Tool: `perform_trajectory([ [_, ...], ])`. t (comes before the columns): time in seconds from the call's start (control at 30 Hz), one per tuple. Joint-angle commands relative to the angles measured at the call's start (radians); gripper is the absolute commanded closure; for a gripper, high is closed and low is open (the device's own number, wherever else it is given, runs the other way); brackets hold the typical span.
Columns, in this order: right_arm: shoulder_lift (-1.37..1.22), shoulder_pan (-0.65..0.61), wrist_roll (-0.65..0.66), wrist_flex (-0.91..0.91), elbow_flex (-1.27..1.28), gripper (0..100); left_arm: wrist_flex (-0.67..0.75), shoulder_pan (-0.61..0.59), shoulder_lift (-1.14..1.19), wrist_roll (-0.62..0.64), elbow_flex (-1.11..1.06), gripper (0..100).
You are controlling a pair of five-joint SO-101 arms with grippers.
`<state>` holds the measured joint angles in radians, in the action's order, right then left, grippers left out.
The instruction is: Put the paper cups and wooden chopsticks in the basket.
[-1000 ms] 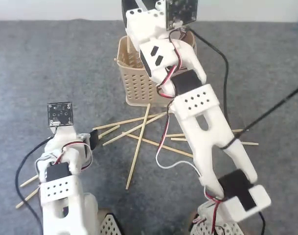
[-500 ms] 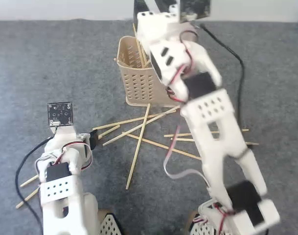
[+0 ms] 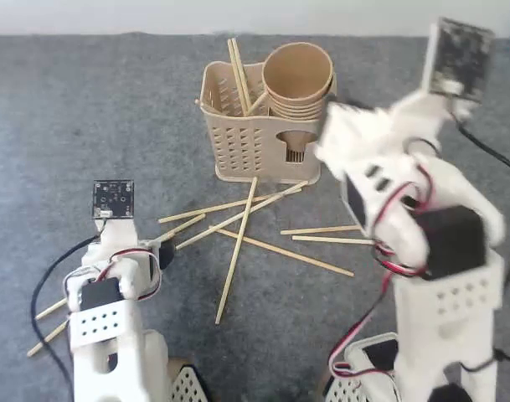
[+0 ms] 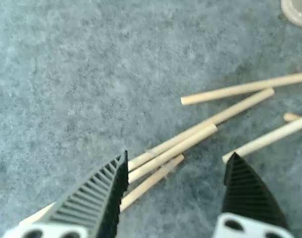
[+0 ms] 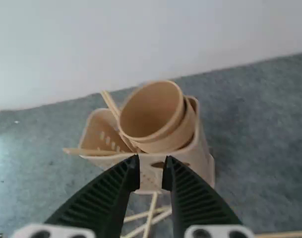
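Note:
A tan slotted basket (image 3: pixel 246 142) stands at the far middle of the grey carpet, seen too in the right wrist view as the basket (image 5: pixel 200 148). A stack of paper cups (image 3: pixel 297 77) leans inside it beside a few upright chopsticks (image 3: pixel 238 71). Several loose wooden chopsticks (image 3: pixel 238 243) lie fanned on the carpet in front. My left gripper (image 4: pixel 178 161) is open low over the chopstick ends (image 4: pixel 190 136) at the near left. My right gripper (image 5: pixel 151 162) hangs back from the basket, raised, its fingers all but shut with nothing between them.
Two more chopsticks (image 3: pixel 49 322) lie at the near left beside the left arm (image 3: pixel 112 293). The right arm (image 3: pixel 422 226) stands tall at the right. A pale wall runs behind the basket. Bare carpet lies to the far left and far right.
The right arm has swung back from over the basket toward the right, uncovering the cup stack. The left arm has shifted slightly right.

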<state>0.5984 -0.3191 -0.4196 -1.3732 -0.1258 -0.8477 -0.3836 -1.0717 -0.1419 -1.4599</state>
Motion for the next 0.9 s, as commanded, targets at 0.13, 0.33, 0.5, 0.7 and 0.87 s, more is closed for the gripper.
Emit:
perform_trajectory([
  [0.13, 0.246, 0.188, -0.008, -0.171, 0.222, 98.7, -0.123, 0.012, -0.009, -0.091, 0.099, 70],
  [0.33, 0.503, 0.291, 0.124, 0.008, 0.658, 99.1, -0.284, 0.014, -0.009, -0.101, 0.228, 70],
  [0.5, 0.676, 0.406, 0.167, 0.3, 1.123, 99.1, -0.387, 0.014, -0.009, -0.176, 0.308, 70],
  [0.7, 0.828, 0.423, 0.17, 0.473, 1.479, 99.1, -0.477, 0.032, -0.009, -0.262, 0.377, 70],
  [0.87, 0.908, 0.42, 0.17, 0.486, 1.606, 99.1, -0.52, 0.135, -0.008, -0.262, 0.386, 70],
])
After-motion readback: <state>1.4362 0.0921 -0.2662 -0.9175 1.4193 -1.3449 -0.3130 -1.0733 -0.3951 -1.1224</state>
